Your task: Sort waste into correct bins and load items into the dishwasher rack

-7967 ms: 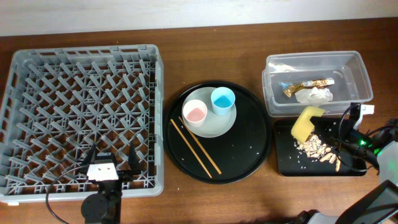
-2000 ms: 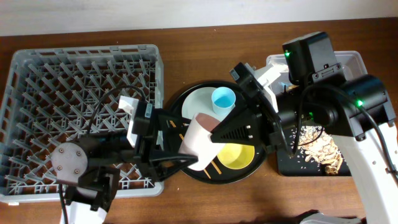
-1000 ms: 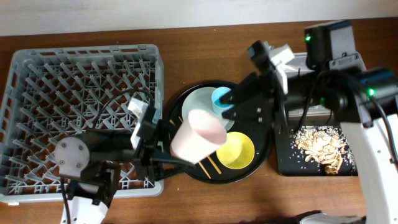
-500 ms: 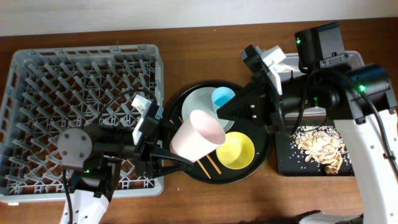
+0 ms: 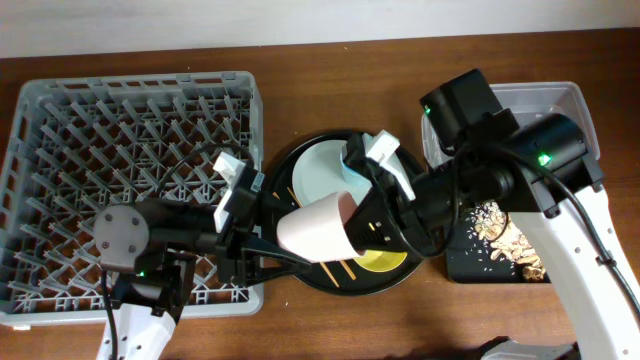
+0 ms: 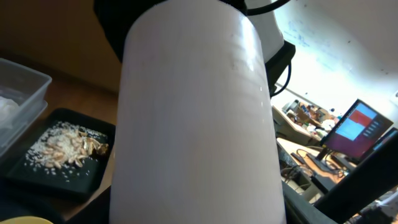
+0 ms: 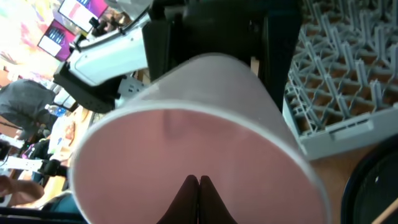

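Note:
My left gripper (image 5: 272,238) is shut on the small pink cup (image 5: 315,228) and holds it on its side above the round black tray (image 5: 296,268). The cup fills the left wrist view (image 6: 193,124) and hides the jaws there. My right gripper (image 5: 360,224) is shut, its fingertips (image 7: 199,186) together inside the cup's open mouth (image 7: 186,140). The pale plate (image 5: 318,168) lies on the tray. The yellow bowl (image 5: 382,262) and the chopsticks (image 5: 336,268) show only in part. The right arm mostly hides the blue cup. The grey dishwasher rack (image 5: 120,150) is at the left.
The clear tub (image 5: 572,100) stands at the far right, and the black tray with food scraps (image 5: 492,218) is in front of it; both also show in the left wrist view (image 6: 18,93) (image 6: 62,146). The rack's edge (image 7: 336,81) is close to the cup.
The pink cup has tipped further onto its side. My right arm has swung to the left, its shut fingers now in the cup's mouth, and it covers the blue cup.

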Robot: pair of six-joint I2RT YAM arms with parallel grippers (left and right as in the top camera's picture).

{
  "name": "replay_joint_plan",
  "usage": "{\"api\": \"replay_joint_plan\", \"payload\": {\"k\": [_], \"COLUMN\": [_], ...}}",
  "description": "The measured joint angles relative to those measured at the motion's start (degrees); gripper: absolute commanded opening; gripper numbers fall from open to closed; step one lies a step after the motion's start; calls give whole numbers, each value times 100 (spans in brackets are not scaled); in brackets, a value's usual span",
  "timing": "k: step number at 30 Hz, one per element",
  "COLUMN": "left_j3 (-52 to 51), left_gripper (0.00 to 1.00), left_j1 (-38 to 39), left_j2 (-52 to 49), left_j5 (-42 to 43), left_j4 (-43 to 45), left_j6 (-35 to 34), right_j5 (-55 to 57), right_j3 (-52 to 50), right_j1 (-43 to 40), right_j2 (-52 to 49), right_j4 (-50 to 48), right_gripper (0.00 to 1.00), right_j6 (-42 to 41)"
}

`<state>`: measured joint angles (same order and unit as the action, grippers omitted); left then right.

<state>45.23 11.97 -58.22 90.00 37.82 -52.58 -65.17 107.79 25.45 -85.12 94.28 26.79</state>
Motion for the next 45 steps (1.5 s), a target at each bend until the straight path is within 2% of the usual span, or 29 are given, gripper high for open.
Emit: {"api": "replay_joint_plan", "payload": {"k": [11, 20, 22, 23, 27, 30, 32, 33, 35, 36, 37, 38, 39, 40, 43, 45], "left_j3": [0, 0, 35, 59, 321, 595, 614, 614, 619, 621, 621, 621, 621, 621, 621, 621], "left_gripper": [30, 30, 29, 29, 25, 24, 24, 24, 24, 24, 25, 27, 41, 48, 99, 99], "left_j1": [-494, -645, -1029, -1287, -2767, -3456, -3628, -3674, -3689, -3692, -3692, -3692, -3692, -3692, -3689, -3663], "left_j2": [-2, -2, -4, -4, -72, -256, -328, -352, -400, -417, -428, -428, -428, -428, -431, -431], "left_j5": [-63, -636, -664, -664, -605, -446, -402, -382, -339, -323, -319, -293, -234, -177, -92, -63], "left_j4": [83, 87, 83, 90, 92, 101, 101, 101, 61, 17, -4, -7, -7, -15, -101, -103], "left_j6": [-20, -131, -262, -317, -765, -1040, -1117, -1147, -1165, -1176, -1178, -1178, -1178, -1180, -1211, -1215], "right_j5": [328, 428, 498, 658, 1333, 1641, 1840, 1974, 2146, 2216, 2271, 2295, 2323, 2337, 2339, 2339], "right_j3": [-114, -625, -638, -643, -645, -645, -645, -645, -645, -647, -647, -647, -647, -647, -647, -647], "right_j1": [0, 275, -31, -452, -1390, -1759, -1781, -1781, -1781, -1781, -1786, -1786, -1786, -1786, -1786, -1786], "right_j2": [0, 13, 103, 208, 289, 225, 157, 116, 61, 48, 42, 42, 42, 42, 42, 42], "right_j4": [225, -11, 0, 15, 7, 7, 0, 0, -7, -17, -46, -70, -131, -144, -151, -153], "right_gripper": [4, 5, 9, 11, 12, 16, 18, 25, 52, 79, 99, 99, 99, 99, 99, 96], "right_j6": [173, 232, 214, 127, -186, -304, -352, -411, -531, -573, -597, -605, -590, -605, -603, -605]}}
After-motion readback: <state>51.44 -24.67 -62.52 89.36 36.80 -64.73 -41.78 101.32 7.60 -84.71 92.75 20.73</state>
